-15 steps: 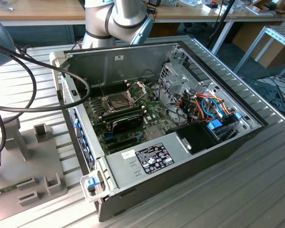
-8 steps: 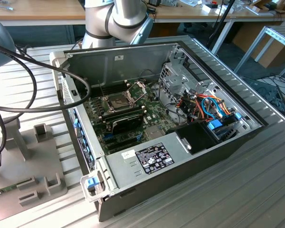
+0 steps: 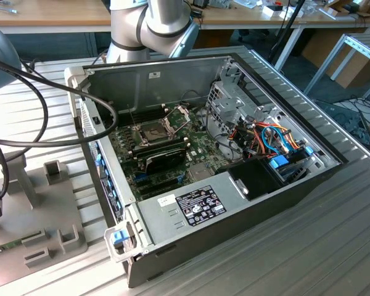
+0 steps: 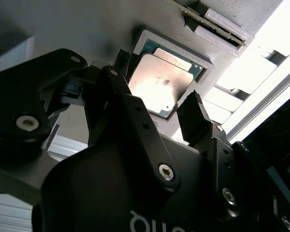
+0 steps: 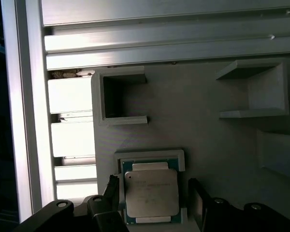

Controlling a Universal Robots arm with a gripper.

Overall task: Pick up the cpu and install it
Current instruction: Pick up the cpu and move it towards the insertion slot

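Note:
The cpu (image 4: 159, 84) is a small flat square chip with a dull silver top. It lies in a shallow square recess of a grey holder plate (image 4: 87, 29). In both wrist views my gripper (image 4: 158, 81) is open, one black fingertip (image 4: 121, 60) on each side of the chip, close to its edges; contact cannot be told. In the first wrist view the cpu (image 5: 151, 193) sits between the fingertips (image 5: 111, 186) of the gripper (image 5: 153, 189). In the exterior view the motherboard's socket (image 3: 153, 131) stands with its metal frame (image 3: 180, 113) hinged up.
The open computer case (image 3: 172, 216) lies on a slatted aluminium table (image 3: 296, 246), with a drive cage and bundled cables (image 3: 265, 139) on the exterior view's right. The grey holder plate (image 3: 43, 209) sits left of the case. Black cables (image 3: 43, 105) hang over it.

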